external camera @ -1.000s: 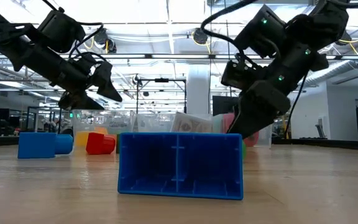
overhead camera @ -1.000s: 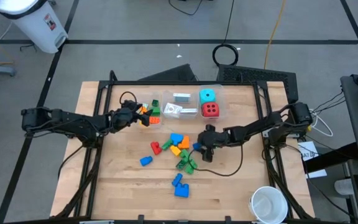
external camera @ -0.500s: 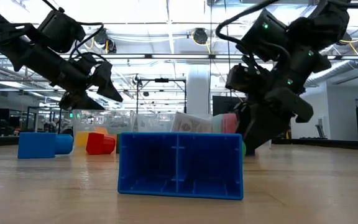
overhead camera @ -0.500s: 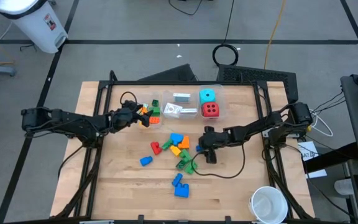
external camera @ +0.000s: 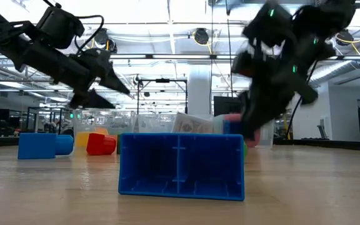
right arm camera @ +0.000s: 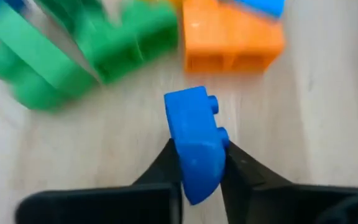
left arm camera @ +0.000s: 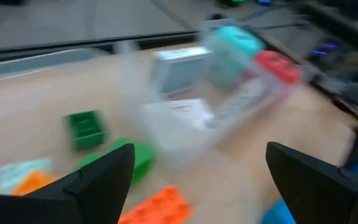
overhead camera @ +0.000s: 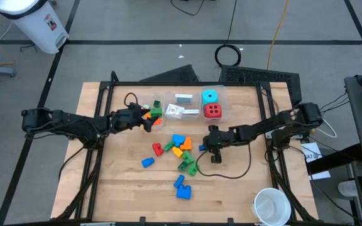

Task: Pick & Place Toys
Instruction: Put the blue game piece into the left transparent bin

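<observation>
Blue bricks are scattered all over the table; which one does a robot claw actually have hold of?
The small blue brick pinched in the right gripper, just above the wood beside the pile. The other blue bricks lie loose on the table.

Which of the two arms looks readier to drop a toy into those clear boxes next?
The right, probably. Its gripper is already shut on a small blue brick, just in front of the clear bins. The left gripper is open and empty.
</observation>
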